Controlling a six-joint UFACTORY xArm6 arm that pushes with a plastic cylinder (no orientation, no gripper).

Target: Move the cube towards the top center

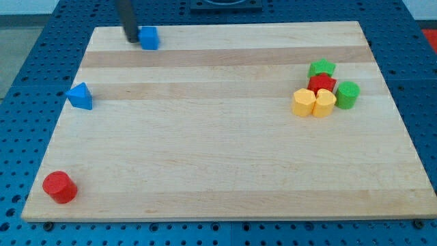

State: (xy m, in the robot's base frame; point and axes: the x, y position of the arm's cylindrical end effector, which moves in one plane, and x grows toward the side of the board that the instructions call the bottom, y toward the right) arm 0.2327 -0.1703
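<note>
A blue cube sits near the top left of the wooden board. My tip stands just to the view's left of the cube, touching or nearly touching its left side. The dark rod rises from there out of the view's top edge.
A blue triangular block lies at the left edge. A red cylinder sits at the bottom left. At the right is a cluster: green star, red block, green cylinder, two yellow blocks.
</note>
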